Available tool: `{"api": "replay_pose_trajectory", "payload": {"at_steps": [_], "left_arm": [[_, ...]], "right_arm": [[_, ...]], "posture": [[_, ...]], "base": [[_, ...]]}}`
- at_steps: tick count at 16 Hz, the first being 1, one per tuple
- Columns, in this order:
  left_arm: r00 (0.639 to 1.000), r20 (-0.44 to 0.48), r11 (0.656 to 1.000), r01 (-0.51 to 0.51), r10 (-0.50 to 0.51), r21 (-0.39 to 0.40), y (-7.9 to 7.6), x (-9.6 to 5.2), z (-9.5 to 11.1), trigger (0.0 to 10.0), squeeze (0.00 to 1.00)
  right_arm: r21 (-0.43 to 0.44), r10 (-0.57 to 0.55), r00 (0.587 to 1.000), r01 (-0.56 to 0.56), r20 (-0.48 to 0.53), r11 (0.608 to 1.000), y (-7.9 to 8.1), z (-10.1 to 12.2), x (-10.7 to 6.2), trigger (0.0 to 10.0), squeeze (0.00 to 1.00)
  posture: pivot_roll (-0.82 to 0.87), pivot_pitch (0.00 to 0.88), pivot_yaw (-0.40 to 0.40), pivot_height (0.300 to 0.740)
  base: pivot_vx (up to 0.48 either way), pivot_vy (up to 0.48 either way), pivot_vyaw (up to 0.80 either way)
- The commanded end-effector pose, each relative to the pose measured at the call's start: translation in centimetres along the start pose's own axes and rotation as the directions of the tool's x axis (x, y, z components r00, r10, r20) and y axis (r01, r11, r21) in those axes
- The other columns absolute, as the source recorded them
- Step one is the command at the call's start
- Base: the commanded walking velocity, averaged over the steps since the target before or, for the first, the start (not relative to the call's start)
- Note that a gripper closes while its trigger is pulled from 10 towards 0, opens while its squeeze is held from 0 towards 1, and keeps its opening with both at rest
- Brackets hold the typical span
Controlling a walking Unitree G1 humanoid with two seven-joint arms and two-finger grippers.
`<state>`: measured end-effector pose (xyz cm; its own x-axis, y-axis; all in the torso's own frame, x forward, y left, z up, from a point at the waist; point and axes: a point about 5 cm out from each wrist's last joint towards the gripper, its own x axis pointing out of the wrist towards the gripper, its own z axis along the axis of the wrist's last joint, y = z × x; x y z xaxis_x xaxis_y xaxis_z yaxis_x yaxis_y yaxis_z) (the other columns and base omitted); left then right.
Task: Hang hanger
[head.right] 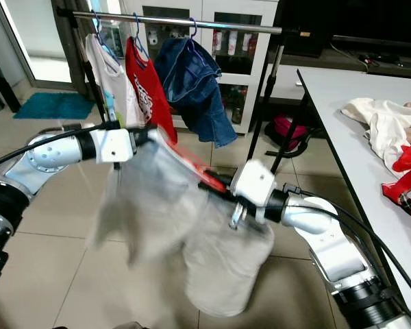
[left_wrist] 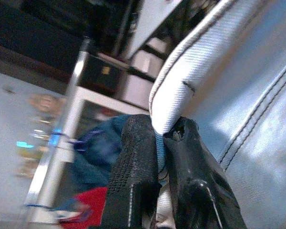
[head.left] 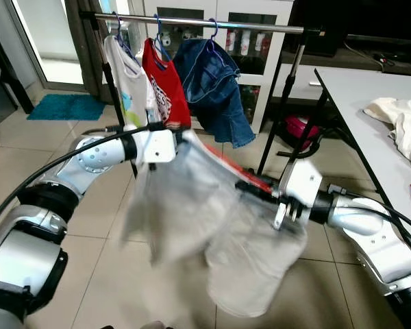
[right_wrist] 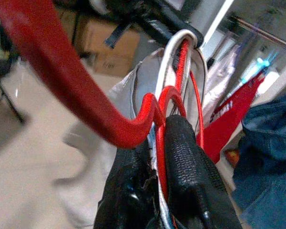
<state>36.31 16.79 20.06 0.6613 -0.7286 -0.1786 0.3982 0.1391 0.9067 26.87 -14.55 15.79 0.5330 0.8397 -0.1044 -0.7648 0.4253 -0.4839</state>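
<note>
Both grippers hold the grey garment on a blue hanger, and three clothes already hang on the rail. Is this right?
Not quite: the hanger is red, as the right wrist view shows. The left gripper and right gripper do hold the grey garment, and three clothes hang on the rail.

Garment (head.left: 212,212) before rack (head.left: 198,24), table (head.left: 370,103) right.

A metal clothes rail (head.left: 260,26) is running across the back of the room, and three garments are hanging from it on hangers: a white printed shirt (head.left: 131,86), a red shirt (head.left: 166,89) just beside it, and a pair of blue denim shorts (head.left: 216,89) next to that. On the robot's right a white table (head.left: 370,103) is standing, with a crumpled cream cloth (head.left: 401,120) lying on it and a red cloth (head.right: 407,175) lying nearer its edge. A beige tiled floor (head.left: 89,274) is stretching below, a teal mat (head.left: 67,107) lying on it by the doorway.
</note>
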Motion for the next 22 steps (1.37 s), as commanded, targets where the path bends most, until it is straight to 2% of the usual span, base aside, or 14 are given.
{"api": "replay_pose_trajectory", "payload": {"at_steps": [1, 4, 6, 7, 8, 10, 11, 12, 13, 14, 16, 17, 21, 22], "left_arm": [[0.77, -0.457, 0.884, -0.459, 0.446, 0.091, 6.8, -10.3, -6.8, 0.0, 0.0], [0.684, -0.491, 0.835, -0.511, 0.54, 0.206, 6.9, -11.5, -7.4, 0.0, 0.0], [0.608, -0.493, 0.773, -0.579, 0.622, 0.261, 6.4, -12.4, -7.7, 0.0, 0.0], [0.588, -0.489, 0.749, -0.613, 0.644, 0.251, 5.8, -12.5, -7.8, 0.0, 0.0], [0.583, -0.488, 0.743, -0.623, 0.65, 0.246, 5.5, -12.5, -7.8, 0.0, 0.0], [0.541, -0.487, 0.699, -0.674, 0.686, 0.237, 3.2, -12.0, -7.9, 0.0, 0.0], [0.535, -0.482, 0.69, -0.686, 0.694, 0.232, 2.7, -11.8, -7.8, 0.0, 0.0], [0.55, -0.458, 0.688, -0.691, 0.698, 0.219, 1.5, -11.0, -7.4, 0.0, 0.0], [0.58, -0.431, 0.703, -0.68, 0.691, 0.211, 0.5, -10.2, -6.8, 0.0, 0.0], [0.65, -0.363, 0.738, -0.643, 0.668, 0.205, -0.6, -8.6, -5.5, 0.0, 0.0], [0.75, -0.25, 0.79, -0.584, 0.612, 0.183, -1.9, -6.8, -3.7, 0.0, 0.0], [0.786, -0.203, 0.812, -0.569, 0.584, 0.133, -2.9, -5.9, -2.7, 0.0, 0.0], [0.849, -0.073, 0.851, -0.525, 0.523, -0.009, -4.6, -4.3, -0.1, 0.0, 0.0], [0.833, -0.105, 0.826, -0.553, 0.543, -0.111, -4.8, -4.2, -0.2, 0.0, 0.0]], "right_arm": [[0.169, -0.024, 0.987, 0.052, -0.161, 0.984, 0.3, -3.0, -3.3, 10.0, 0.0], [0.261, -0.086, 0.976, 0.137, -0.198, 0.956, 0.2, -3.4, -3.5, 10.0, 0.0], [0.356, -0.236, 0.943, 0.309, -0.235, 0.882, -0.4, -3.5, -3.5, 10.0, 0.0], [0.382, -0.309, 0.911, 0.397, -0.271, 0.835, -0.8, -3.7, -3.5, 10.0, 0.0], [0.391, -0.33, 0.901, 0.421, -0.281, 0.818, -0.9, -3.7, -3.5, 10.0, 0.0], [0.356, -0.505, 0.794, 0.605, -0.34, 0.712, -2.0, -3.7, -3.9, 10.0, 0.0], [0.35, -0.542, 0.767, 0.64, -0.343, 0.684, -2.3, -3.6, -3.9, 10.0, 0.0], [0.307, -0.608, 0.725, 0.688, -0.323, 0.657, -2.9, -3.0, -4.0, 10.0, 0.0], [0.275, -0.639, 0.71, 0.704, -0.295, 0.655, -3.1, -2.4, -3.9, 10.0, 0.0], [0.232, -0.654, 0.701, 0.712, -0.284, 0.663, -3.2, -2.2, -3.9, 10.0, 0.0], [0.209, -0.645, 0.711, 0.701, -0.281, 0.682, -3.1, -2.1, -3.6, 10.0, 0.0], [0.204, -0.638, 0.719, 0.693, -0.276, 0.692, -3.0, -2.0, -3.3, 10.0, 0.0], [0.18, -0.632, 0.726, 0.683, -0.27, 0.708, -3.0, -2.0, -3.1, 10.0, 0.0], [0.172, -0.626, 0.732, 0.675, -0.269, 0.717, -3.0, -2.0, -3.1, 10.0, 0.0]], "posture": [[-0.11, 0.0, -0.019, 0.74], [-0.11, 0.0, -0.02, 0.74], [-0.11, 0.0, -0.02, 0.74], [-0.11, 0.0, -0.018, 0.74], [-0.11, 0.0, -0.018, 0.74], [-0.11, 0.0, -0.019, 0.74], [-0.11, 0.0, -0.02, 0.74], [-0.11, 0.0, -0.021, 0.74], [-0.11, 0.0, -0.021, 0.74], [-0.11, 0.0, -0.024, 0.74], [-0.11, 0.0, -0.026, 0.74], [-0.11, 0.0, -0.027, 0.74], [-0.11, 0.0, -0.034, 0.74], [-0.11, 0.0, -0.034, 0.74]], "base": [[0.0, 0.0, 0.0], [0.0, 0.0, 0.0], [0.0, 0.0, 0.0], [0.0, 0.0, 0.0], [0.0, 0.0, 0.0], [0.0, 0.0, 0.0], [0.0, 0.0, 0.0], [0.0, 0.0, 0.0], [0.0, 0.0, 0.0], [0.0, 0.0, 0.0], [0.0, 0.0, 0.0], [0.0, 0.0, 0.0], [0.0, 0.0, 0.0], [0.0, 0.0, 0.0]]}}
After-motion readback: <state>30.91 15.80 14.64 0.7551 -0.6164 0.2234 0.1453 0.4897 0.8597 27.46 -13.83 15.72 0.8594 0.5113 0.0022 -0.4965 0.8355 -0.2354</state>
